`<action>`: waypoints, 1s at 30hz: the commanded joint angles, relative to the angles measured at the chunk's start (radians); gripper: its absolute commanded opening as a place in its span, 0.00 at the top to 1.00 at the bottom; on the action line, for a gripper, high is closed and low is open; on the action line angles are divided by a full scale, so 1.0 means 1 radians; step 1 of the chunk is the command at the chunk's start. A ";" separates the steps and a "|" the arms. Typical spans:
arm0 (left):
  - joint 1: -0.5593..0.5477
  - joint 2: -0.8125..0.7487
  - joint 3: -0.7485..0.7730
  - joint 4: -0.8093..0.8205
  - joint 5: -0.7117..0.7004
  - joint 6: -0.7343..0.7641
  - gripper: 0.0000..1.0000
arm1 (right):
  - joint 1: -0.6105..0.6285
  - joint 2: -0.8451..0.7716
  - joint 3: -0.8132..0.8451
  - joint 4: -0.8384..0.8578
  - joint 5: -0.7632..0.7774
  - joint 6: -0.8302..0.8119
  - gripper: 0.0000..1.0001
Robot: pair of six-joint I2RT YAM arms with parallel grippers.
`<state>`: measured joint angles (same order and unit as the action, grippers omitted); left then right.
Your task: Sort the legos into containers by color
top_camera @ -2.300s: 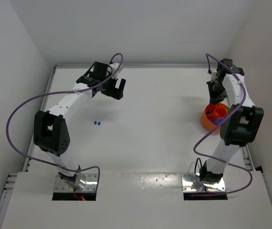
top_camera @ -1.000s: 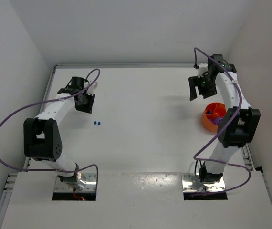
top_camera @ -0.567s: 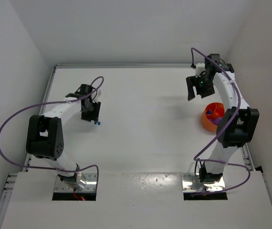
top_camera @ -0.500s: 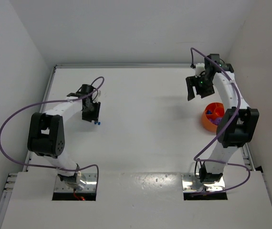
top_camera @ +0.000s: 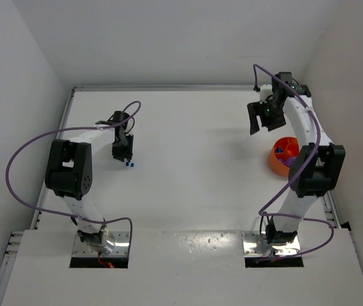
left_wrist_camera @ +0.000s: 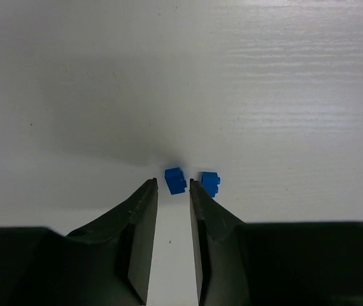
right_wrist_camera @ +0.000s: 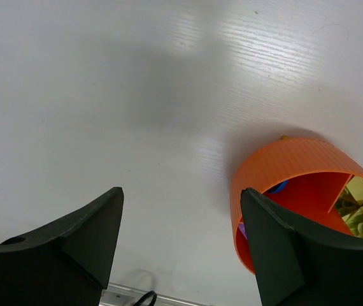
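The left gripper (left_wrist_camera: 172,183) is seen narrowly parted above the table (left_wrist_camera: 264,76), nothing pinched, one blue lego (left_wrist_camera: 175,180) just off its tips, a second blue lego (left_wrist_camera: 210,183) beside that; the right gripper (right_wrist_camera: 180,192) is held spread wide, empty, near the orange tub (right_wrist_camera: 277,159).

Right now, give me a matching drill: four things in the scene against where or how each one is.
Column 1
1. left gripper
2. right gripper
3. orange tub
4. blue bricks

Column 2
A. on the right side of the table, with lime green pieces in one compartment
B. jaws wide apart, nothing between them
C. side by side on the bare table, not touching
D. jaws narrowly apart, tips right by a brick

Pairs: 1-D, 2-B, 3-A, 4-C
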<state>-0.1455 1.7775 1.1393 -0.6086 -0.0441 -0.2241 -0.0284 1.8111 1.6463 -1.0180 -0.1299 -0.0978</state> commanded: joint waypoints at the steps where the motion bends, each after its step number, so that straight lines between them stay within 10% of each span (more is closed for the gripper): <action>1: -0.009 0.017 0.039 0.007 -0.011 -0.021 0.68 | 0.007 -0.041 0.003 0.015 0.015 -0.006 0.26; 30: -0.009 0.036 0.002 0.007 -0.013 -0.012 0.67 | 0.007 -0.041 0.001 0.015 0.015 -0.006 0.26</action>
<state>-0.1455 1.8328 1.1461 -0.6041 -0.0570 -0.2283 -0.0284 1.8111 1.6459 -1.0180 -0.1226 -0.0978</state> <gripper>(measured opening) 0.312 0.742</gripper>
